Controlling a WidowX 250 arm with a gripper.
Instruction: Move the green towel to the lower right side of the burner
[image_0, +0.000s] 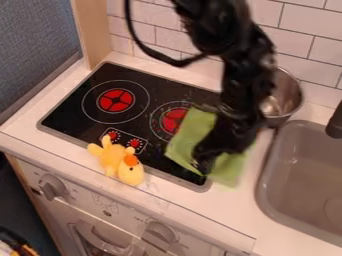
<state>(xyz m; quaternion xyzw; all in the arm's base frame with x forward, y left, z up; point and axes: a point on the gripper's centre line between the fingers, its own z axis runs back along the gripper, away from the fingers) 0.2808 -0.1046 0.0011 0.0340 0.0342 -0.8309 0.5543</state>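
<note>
Green towel (189, 134) lies across the right side of the cooktop (73, 112) and onto the counter (230, 212); looks light and limp, should drag easily but bunch, so I'd grab a thick fold near its middle, not a thin edge. Arm (242, 85) hangs from the top edge, gripper (202, 164) angled down over the towel; can't tell if it's spread or pinching.

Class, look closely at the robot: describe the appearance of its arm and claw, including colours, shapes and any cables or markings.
The arm is black, built of chunky, uneven segments with a few paler glints. A thick black cable curves out beside its upper part in a wide loop. The claw is black too. I can't make out any markings.
</note>
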